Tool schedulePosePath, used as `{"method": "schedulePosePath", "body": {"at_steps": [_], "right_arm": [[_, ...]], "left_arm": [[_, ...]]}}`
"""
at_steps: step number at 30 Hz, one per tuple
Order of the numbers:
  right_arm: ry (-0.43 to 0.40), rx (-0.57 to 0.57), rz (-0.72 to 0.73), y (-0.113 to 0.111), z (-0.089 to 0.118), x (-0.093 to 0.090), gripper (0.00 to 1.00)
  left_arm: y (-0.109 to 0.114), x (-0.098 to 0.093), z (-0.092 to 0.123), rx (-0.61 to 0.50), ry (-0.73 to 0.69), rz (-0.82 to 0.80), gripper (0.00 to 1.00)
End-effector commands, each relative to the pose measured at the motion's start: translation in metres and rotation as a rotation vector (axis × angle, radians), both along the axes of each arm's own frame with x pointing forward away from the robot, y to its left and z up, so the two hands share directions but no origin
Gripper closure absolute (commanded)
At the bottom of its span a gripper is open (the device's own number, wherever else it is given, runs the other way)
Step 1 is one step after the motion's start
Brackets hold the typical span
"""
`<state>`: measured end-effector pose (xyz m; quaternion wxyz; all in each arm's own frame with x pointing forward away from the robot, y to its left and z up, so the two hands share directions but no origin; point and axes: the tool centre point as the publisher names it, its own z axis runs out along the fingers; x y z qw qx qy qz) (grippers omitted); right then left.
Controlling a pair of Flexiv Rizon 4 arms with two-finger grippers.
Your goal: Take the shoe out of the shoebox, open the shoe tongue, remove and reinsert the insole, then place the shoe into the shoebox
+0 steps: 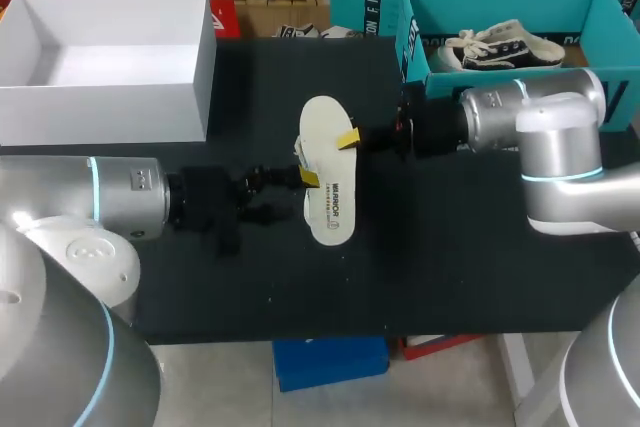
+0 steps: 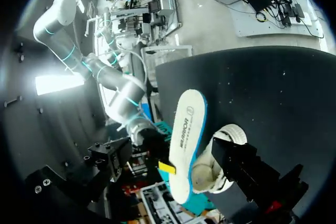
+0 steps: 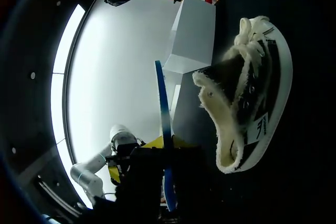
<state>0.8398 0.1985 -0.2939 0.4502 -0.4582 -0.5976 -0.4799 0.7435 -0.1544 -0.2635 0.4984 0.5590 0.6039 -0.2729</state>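
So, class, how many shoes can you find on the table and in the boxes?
2. One shoe lies in the teal box; the other shoe lies on the table beside the insole, seen clearly only in the right wrist view.

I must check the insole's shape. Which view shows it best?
The head view: the insole shows nearly its whole face. The left wrist view shows it slanted; the right wrist view only its blue edge.

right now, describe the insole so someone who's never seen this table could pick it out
Start at the black table and look to its middle. The insole is the flat, cream-white, foot-shaped piece there, pinched at one edge by the right gripper. Unlike the shoe, it is thin, with no laces.
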Motion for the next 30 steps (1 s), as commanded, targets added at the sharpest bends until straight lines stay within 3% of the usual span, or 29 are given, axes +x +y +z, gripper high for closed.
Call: {"method": "schedulePosePath", "body": {"at_steps": [1,8,17,30], "right_arm": [[0.000,0.000,0.001,0.001,-0.001,0.001,1.00],[0.000,0.000,0.001,0.001,-0.001,0.001,1.00],[0.000,0.000,0.001,0.001,-0.001,0.001,1.00],[0.000,0.000,0.001,0.001,-0.001,0.001,1.00]], "left_arm": [[0.001,0.003,0.012,0.208,0.067,0.030,0.00],[-0.007,0.013,0.031,0.405,0.118,-0.067,0.00],[-0.026,0.023,0.072,0.635,0.071,-0.102,0.00],[-0.041,0.023,0.082,0.743,0.065,-0.087,0.00]]}}
